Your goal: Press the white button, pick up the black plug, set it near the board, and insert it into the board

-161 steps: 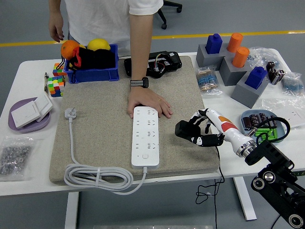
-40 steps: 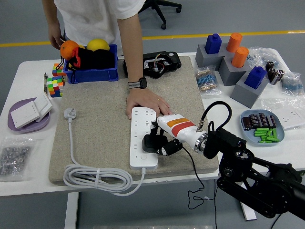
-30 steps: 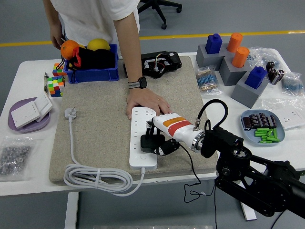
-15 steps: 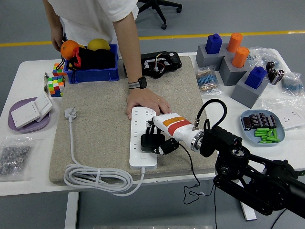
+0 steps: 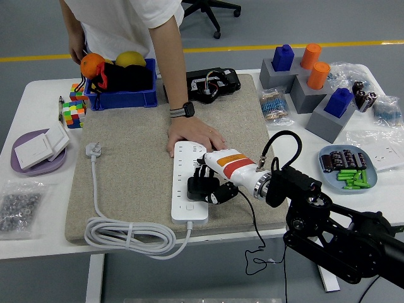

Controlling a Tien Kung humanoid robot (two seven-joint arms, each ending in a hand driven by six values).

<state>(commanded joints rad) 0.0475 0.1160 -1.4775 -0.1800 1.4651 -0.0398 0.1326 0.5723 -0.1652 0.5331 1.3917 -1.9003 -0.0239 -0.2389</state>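
The black plug [image 5: 197, 187] sits right over the lower half of the white power strip [image 5: 189, 189], gripped in the right hand [image 5: 211, 186], whose dark fingers are wrapped around its body and pinch it from the side. From where I stand it looks like the plug is touching or nearly touching the strip's face, though I can't tell whether the pins have found a socket. So the job seems to be at the last step, the insertion: the next move calls for lining the pins squarely with one of the outlets and pushing straight down, without skidding the strip sideways. A person's hand [image 5: 194, 135] lies flat against the far end of the strip, seemingly bracing it on the grey felt mat [image 5: 132, 158]. The strip's own white cable [image 5: 129, 235] lies coiled at the mat's near edge, and the plug's thin black cord [image 5: 260, 237] trails off over the table's front. I see no left arm. Compared with a moment ago, little has changed: the hand and plug have hardly shifted on the strip. Several seconds back, though, the hand held the plug well off to the right of the strip, near the mat's edge.
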